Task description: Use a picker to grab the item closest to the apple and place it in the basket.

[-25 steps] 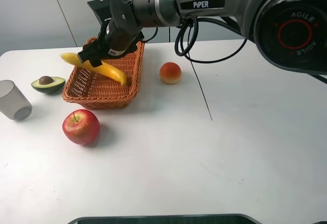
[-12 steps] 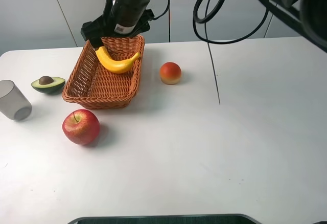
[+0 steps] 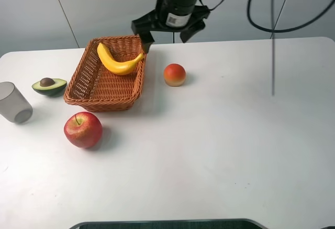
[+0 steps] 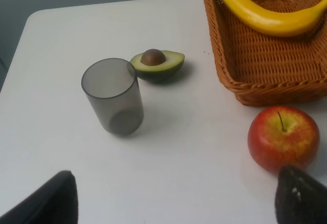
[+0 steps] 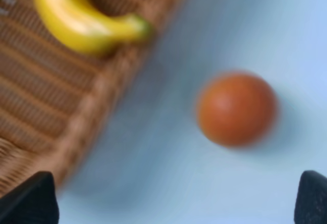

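A yellow banana lies inside the wicker basket at the back left, also seen in the left wrist view as banana in basket. The red apple sits on the table just in front of the basket. My right gripper hangs open and empty above the table behind the basket's right corner; its view shows the banana, the basket rim and an orange fruit below. My left gripper is open, near the apple, out of the high view.
A round orange-red fruit lies right of the basket. An avocado half and a grey translucent cup stand at the far left, also in the left wrist view as avocado half and cup.
The right gripper let go of the banana, which dropped into the basket. The gripper then rose and swung right, away from the basket.
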You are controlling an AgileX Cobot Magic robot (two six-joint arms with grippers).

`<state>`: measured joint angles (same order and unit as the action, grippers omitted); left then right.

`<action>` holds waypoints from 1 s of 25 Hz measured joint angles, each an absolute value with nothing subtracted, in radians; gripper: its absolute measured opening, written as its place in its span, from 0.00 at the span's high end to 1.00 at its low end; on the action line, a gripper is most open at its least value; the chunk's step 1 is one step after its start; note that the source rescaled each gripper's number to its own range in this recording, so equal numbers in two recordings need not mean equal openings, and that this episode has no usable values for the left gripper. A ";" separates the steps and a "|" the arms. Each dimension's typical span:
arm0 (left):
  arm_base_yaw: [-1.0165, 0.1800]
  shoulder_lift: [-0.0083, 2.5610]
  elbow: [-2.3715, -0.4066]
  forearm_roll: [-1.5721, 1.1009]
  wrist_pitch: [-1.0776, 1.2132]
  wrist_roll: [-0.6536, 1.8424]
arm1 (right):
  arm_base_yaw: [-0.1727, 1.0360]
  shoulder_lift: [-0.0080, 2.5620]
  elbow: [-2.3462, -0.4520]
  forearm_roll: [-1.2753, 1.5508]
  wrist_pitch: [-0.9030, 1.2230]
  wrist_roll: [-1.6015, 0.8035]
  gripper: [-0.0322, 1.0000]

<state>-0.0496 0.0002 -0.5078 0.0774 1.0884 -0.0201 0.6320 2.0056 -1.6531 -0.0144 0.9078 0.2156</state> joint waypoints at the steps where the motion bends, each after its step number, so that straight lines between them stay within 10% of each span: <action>1: -0.050 0.000 -0.508 0.077 1.088 -0.020 | 0.612 1.975 -1.605 -0.014 0.910 0.223 0.00; 25: -0.050 0.000 -0.508 0.078 1.088 -0.020 | -0.030 0.873 -0.698 0.015 0.974 0.125 0.00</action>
